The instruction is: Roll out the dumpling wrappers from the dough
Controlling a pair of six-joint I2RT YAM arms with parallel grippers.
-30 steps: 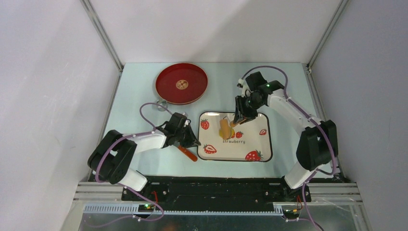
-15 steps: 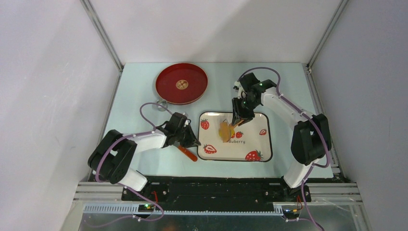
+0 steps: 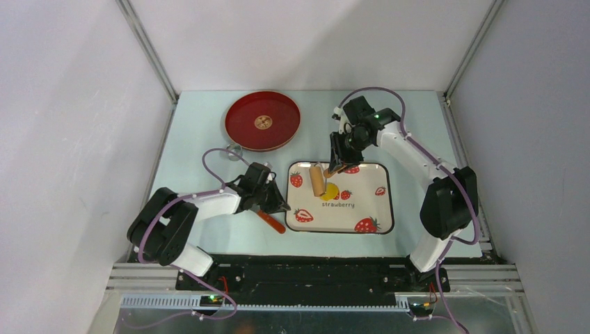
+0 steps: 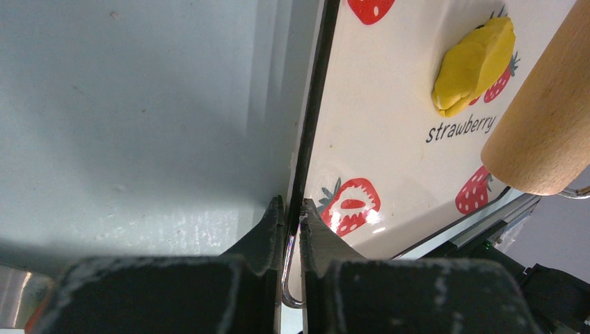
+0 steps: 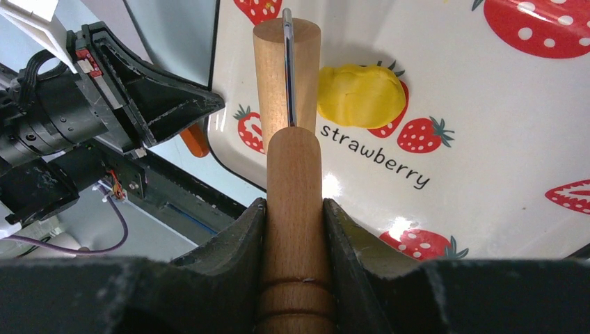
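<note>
The dough (image 3: 331, 191) is a thick yellow lump (image 5: 362, 95) lying on the strawberry-printed tray (image 3: 369, 209). My right gripper (image 3: 336, 167) is shut on the handle of the wooden roller (image 5: 293, 209). The roller's drum (image 3: 318, 181) sits just left of the dough, off it. My left gripper (image 3: 281, 206) is shut on the tray's left rim (image 4: 292, 209); the dough (image 4: 474, 66) and the roller drum (image 4: 546, 132) show beyond it. The dumpling wrappers are out of view.
A red plate (image 3: 262, 120) stands at the back left with a metal ring (image 3: 233, 151) at its near edge. An orange-handled tool (image 3: 271, 221) lies on the table beside the tray's near left corner, under my left gripper.
My right gripper has drawn the roller back and to the left, off the dough, which now shows beside the drum. The left arm has not moved.
</note>
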